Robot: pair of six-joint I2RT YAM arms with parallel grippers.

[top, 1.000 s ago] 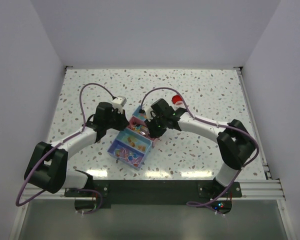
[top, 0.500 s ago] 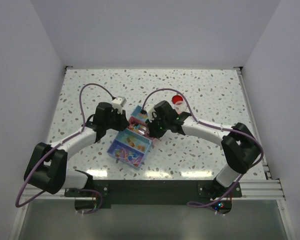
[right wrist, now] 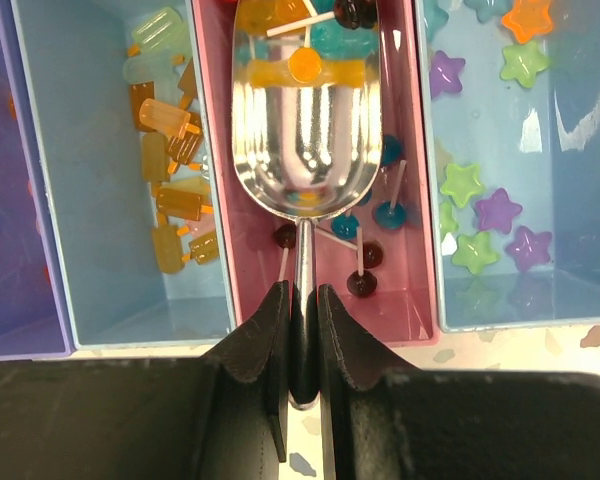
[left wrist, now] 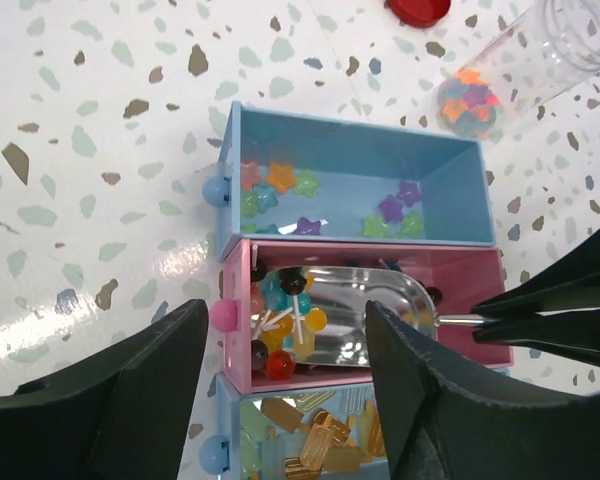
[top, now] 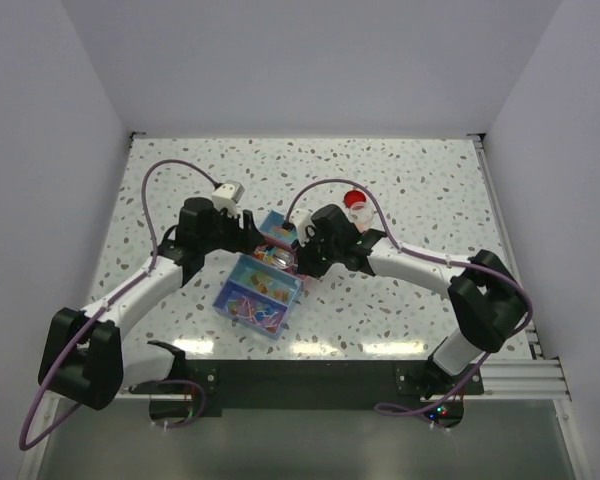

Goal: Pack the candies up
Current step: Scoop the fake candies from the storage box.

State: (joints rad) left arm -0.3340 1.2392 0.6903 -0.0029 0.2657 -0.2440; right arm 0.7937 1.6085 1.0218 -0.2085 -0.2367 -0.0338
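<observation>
The left arm (top: 140, 285) extends from the table's (top: 430, 180) near edge toward its centre, the left gripper (left wrist: 287, 320) spread wide and empty. The right arm (top: 410, 265) curves inward likewise; the right gripper (right wrist: 300, 300) clamps the metal scoop (right wrist: 300, 130) by its handle.

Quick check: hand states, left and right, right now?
Left hand: open, holding nothing.
Right hand: closed on the handle of the shiny metal scoop.

Speckled white table (top: 410, 170): compartment tray (left wrist: 360, 141) near middle; red lid (left wrist: 418, 9), clear tube (left wrist: 528, 58) lying just beyond.
</observation>
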